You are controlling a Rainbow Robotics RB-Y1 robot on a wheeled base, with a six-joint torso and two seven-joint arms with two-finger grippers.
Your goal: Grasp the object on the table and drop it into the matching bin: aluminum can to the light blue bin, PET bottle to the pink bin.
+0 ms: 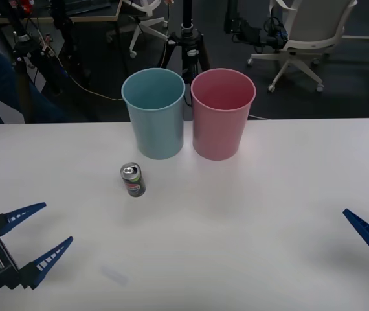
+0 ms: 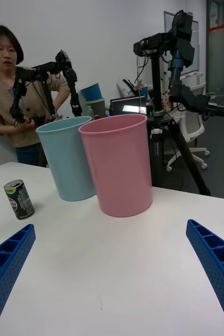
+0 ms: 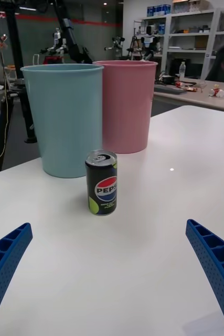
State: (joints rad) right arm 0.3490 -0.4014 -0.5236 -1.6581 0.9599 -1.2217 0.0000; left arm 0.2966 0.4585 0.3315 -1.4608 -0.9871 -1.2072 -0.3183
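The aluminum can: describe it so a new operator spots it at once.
On the white table, two tall bins stand side by side at the far edge. The aluminum can stands upright just before the light blue bin, far shorter than both, dark with a silver top.

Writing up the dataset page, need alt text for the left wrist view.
A small dark Pepsi can stands upright on the white table, in front of a light blue bin with a pink bin beside it. The left gripper is open, its blue ribbed fingers spread toward the can, not touching it.
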